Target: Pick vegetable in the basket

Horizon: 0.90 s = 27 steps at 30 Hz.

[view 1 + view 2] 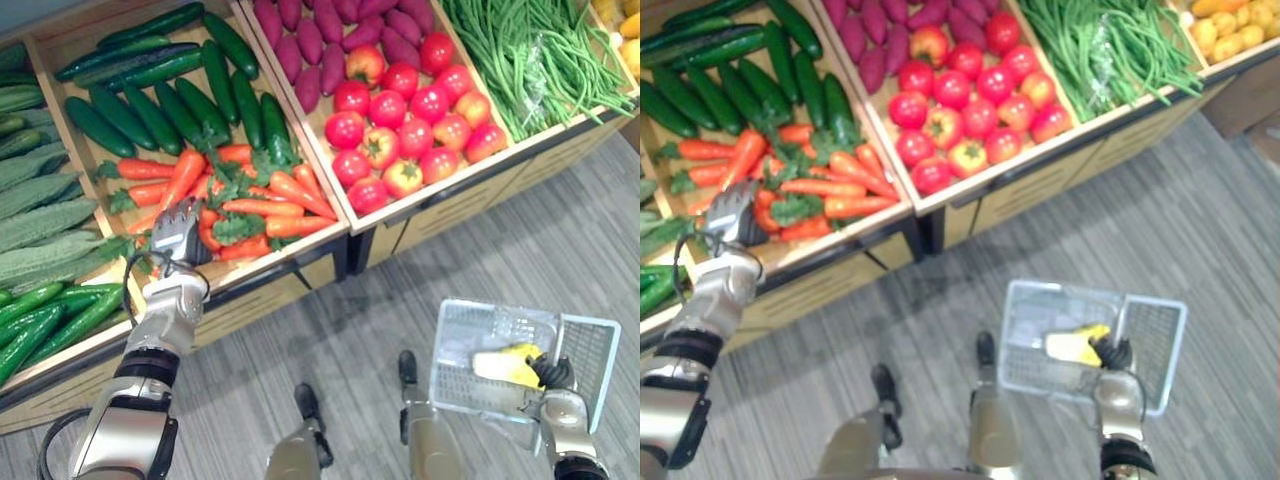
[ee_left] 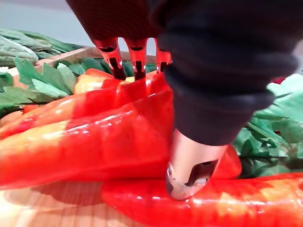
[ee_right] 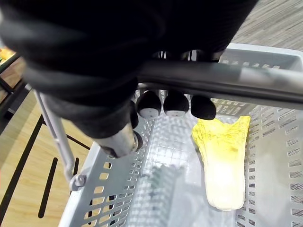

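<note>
My left hand [image 1: 180,235] is down in the carrot pile [image 1: 270,210], its fingers [image 2: 113,54] hooked over the far side of one carrot [image 2: 94,137] and the thumb [image 2: 189,165] pressed against the near side, but I read it as still open round that carrot. Another carrot lies just under the thumb, touching it.

I judge the carrot light, stiff and glossy, so likely a bit slick. The thick middle, where the hand sits, looks the best place to hold it, not the leafy end.

My right hand [image 1: 552,372] is curled round the handle [image 3: 227,78], with the basket [image 1: 460,320] hanging below it.

Counts: one basket, and one pale yellow cabbage piece [image 3: 222,161] in it, beneath the right fingertips. There are about a dozen carrots, but they overlap too much for an exact count.
</note>
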Tool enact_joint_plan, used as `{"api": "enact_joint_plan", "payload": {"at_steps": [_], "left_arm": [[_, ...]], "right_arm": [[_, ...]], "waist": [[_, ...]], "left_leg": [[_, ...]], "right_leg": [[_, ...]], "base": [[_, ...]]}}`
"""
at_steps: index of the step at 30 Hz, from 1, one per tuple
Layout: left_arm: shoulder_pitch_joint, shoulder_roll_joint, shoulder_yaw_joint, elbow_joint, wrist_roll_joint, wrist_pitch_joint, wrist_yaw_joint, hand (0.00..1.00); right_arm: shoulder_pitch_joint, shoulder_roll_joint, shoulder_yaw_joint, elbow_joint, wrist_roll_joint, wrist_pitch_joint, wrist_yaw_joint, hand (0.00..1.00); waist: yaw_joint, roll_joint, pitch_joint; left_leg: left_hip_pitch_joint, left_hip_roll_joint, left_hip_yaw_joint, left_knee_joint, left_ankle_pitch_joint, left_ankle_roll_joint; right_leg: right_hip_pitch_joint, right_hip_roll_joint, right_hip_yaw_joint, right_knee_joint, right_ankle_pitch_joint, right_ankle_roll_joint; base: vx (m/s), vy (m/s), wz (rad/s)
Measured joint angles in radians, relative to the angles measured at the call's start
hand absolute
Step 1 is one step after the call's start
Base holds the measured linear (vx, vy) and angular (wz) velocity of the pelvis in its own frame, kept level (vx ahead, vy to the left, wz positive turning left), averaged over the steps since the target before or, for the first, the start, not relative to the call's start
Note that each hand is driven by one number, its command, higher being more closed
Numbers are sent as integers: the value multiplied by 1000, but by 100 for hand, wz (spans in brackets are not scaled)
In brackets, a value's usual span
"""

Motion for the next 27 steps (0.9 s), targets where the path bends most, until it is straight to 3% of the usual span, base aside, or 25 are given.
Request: {"api": "enact_joint_plan", "payload": {"at_steps": [14, 23, 24, 27], "left_arm": [[46, -2, 22, -30, -5, -13, -9, 100], [152, -2, 81, -172, -44, -23, -39, 100], [157, -2, 85, -182, -44, -23, -39, 0], [172, -1, 111, -208, -44, -24, -41, 0]], "right_arm": [[-1, -1, 0, 2, -37, 1, 1, 100], [50, -1, -1, 2, -39, 2, 4, 100], [55, -1, -1, 2, -40, 3, 5, 100], [72, 2, 0, 2, -51, 11, 8, 100]], "waist": [[-5, 1, -1], [-5, 7, -6], [-4, 8, -9], [-3, 12, -24]], "left_leg": [[18, 0, -3, -1, 0, 0], [39, 2, -29, -2, 1, 1], [38, 1, -30, -2, 1, 1], [38, 1, -31, -2, 2, 2]], "right_leg": [[20, 0, -11, -2, 0, 0], [64, -4, -40, -18, -1, 1], [65, -4, -42, -18, -1, 1], [65, -5, -43, -18, 0, 1]], "base": [[4, 10, 0], [16, 21, 7], [25, 20, 6], [6, 5, 1]]}}
